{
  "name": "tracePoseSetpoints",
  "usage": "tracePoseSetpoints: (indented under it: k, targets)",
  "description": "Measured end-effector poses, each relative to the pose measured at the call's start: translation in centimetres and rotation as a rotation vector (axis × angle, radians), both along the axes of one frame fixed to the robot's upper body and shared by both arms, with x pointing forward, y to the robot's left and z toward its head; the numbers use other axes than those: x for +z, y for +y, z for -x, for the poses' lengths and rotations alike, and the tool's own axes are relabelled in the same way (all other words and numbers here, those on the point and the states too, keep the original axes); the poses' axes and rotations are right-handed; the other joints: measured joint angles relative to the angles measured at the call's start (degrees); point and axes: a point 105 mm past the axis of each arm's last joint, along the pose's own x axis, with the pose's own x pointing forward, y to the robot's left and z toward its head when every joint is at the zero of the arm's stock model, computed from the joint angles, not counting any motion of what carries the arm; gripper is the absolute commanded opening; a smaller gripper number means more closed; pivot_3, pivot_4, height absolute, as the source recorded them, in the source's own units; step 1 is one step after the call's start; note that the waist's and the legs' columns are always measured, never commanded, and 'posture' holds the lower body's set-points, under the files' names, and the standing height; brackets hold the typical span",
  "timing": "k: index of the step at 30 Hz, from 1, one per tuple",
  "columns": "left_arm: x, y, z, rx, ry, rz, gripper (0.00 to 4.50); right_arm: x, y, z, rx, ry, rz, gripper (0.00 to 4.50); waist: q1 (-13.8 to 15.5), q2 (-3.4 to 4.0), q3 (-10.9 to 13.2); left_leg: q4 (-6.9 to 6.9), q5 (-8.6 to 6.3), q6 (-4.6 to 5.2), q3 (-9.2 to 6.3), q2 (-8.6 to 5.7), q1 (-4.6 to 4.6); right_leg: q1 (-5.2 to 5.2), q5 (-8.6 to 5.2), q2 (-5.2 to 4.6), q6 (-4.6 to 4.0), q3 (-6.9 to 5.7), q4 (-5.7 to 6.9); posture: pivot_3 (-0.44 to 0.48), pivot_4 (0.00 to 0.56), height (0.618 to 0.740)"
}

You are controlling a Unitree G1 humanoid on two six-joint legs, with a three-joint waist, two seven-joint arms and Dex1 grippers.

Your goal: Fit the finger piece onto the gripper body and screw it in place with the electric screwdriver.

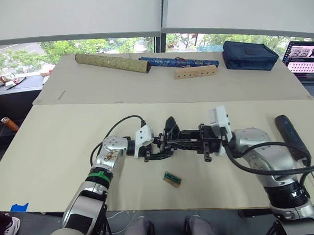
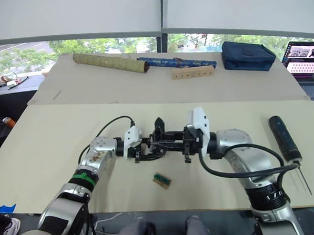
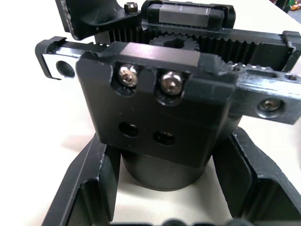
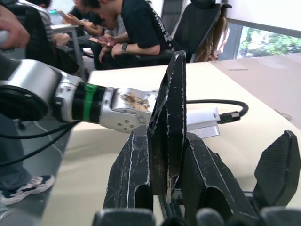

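Lying nearest the camera, low in the middle of the left eye view, a small green-and-brown block point(image 1: 172, 179) is resting on the beige counter point(image 1: 53, 154), just below the two end effectors.

At the centre of the frame the left end effector point(image 1: 154, 147) is closing on the gripper body point(image 1: 171, 140); in the left wrist view its black fingers point(image 3: 89, 188) are flanking the round base of that block, whose toothed rack and two silver screw heads are facing the lens. Whether the pads are pressing the base or only sitting beside it cannot be told.

Reaching in from the right, the right end effector point(image 1: 203, 141) is meeting the same cluster. In the right wrist view the finger piece point(image 4: 168, 127) is standing upright between that end effector's fingers point(image 4: 207, 174), which are pinching it narrowly.

Toward the right edge of the frame the electric screwdriver point(image 2: 283, 137) is lying on the counter, well apart from both end effectors, its thin bit pointing to the lower right.

Along the upper part of the frame a tan roll point(image 1: 112, 62), a blue patterned roll point(image 1: 178, 61), a wooden block with holes point(image 1: 195, 72) and a navy pouch point(image 1: 249, 55) are lying in a row; a laptop point(image 1: 305, 59) is sitting at the upper right edge.
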Motion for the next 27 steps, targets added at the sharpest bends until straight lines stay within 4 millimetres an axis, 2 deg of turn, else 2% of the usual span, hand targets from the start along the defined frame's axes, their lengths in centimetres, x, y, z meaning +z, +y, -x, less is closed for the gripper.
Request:
tracePoseSetpoints:
  k: [8, 14, 27]
  targets:
    - [0.0, 0.0, -0.1, 0.009, 0.007, -0.001, 2.3, -1.2, 0.5, -1.1, -0.049, -0.036, 0.053, 0.41, -0.03, 0.0, 0.0, 0.02, 0.0, 0.0, 0.01, 0.0, 0.0, 0.0, 0.0, 0.0, 0.0, 0.0, 0.02, 0.0, 0.15, 0.734]
    - [-0.1, 0.0, 0.0, 0.013, 0.007, 0.0, 2.3, -1.9, 1.4, -1.2, -0.044, -0.042, 0.065, 0.41, -0.07, 0.0, 0.0, 0.03, 0.0, -0.01, 0.01, 0.0, 0.0, 0.0, 0.0, 0.0, 0.0, 0.0, 0.04, 0.0, 0.15, 0.734]
    - [-0.1, 0.1, 0.1, 0.022, 0.011, -0.001, 2.3, -2.8, 1.3, -1.7, -0.083, -0.049, 0.102, 0.41, -0.18, 0.01, -0.01, 0.03, 0.01, -0.01, 0.0, 0.01, 0.02, 0.0, 0.0, 0.0, 0.0, 0.0, 0.06, 0.0, 0.15, 0.734]
